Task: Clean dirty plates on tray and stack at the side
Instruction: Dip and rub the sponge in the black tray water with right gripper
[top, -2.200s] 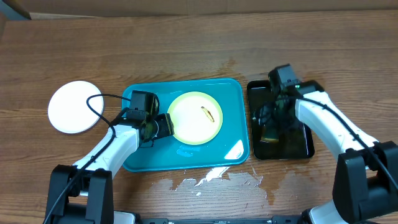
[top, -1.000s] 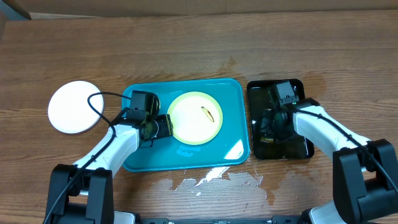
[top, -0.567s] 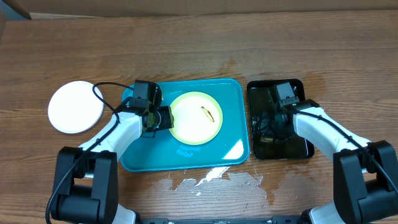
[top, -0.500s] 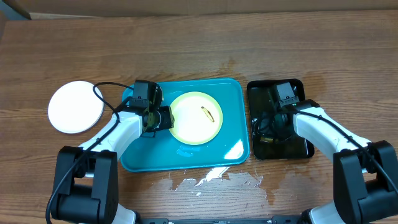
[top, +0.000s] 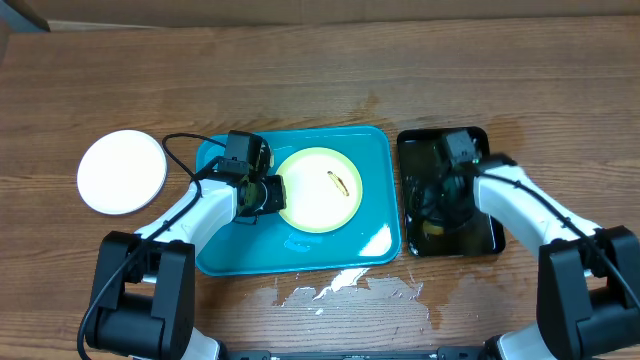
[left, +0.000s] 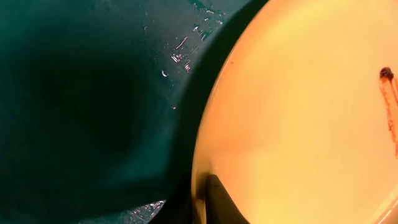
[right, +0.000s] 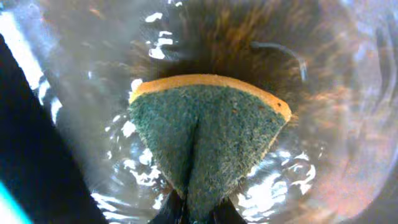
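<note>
Right, quick notes. The yellow plate (top: 312, 200) sits in the turquoise tray (top: 372, 150), just off tray centre toward 2 o'clock. It has one brown smear (top: 340, 183) at approx 2 o'clock of plate centre. Your left gripper (top: 268, 195) is pinched shut on that plate's rim at 9 o'clock; in the wrist view one finger (left: 217, 202) lies over the lip. Your right gripper (top: 441, 196) is in the black tray (top: 480, 140), at 3 o'clock of the turquoise one. It's clamped shut on the sponge (right: 208, 134), which is folded btw the jaws and sits in water.

Handling, my read: the plate looks stiff, thin and light, prob. plastic, so little crush risk. But it's glossy and the tray floor carries droplets, so expect it to skid or spin under scrubbing. The rim is the only place to hold, and a deeper bite there beats a fingertip nip. The sponge is soft and soaked, so it'll squash and drip.

Count: 2 plates in view.
- 1 yellow, on the tray.
- 1 white plate (top: 122, 172) on the table (top: 300, 70), at 9 o'clock of the tray and well apart from it. It looks clean; can't tell if it's a single or a stack.

Also 2 trays, 1 sponge, 1 smear.
</note>
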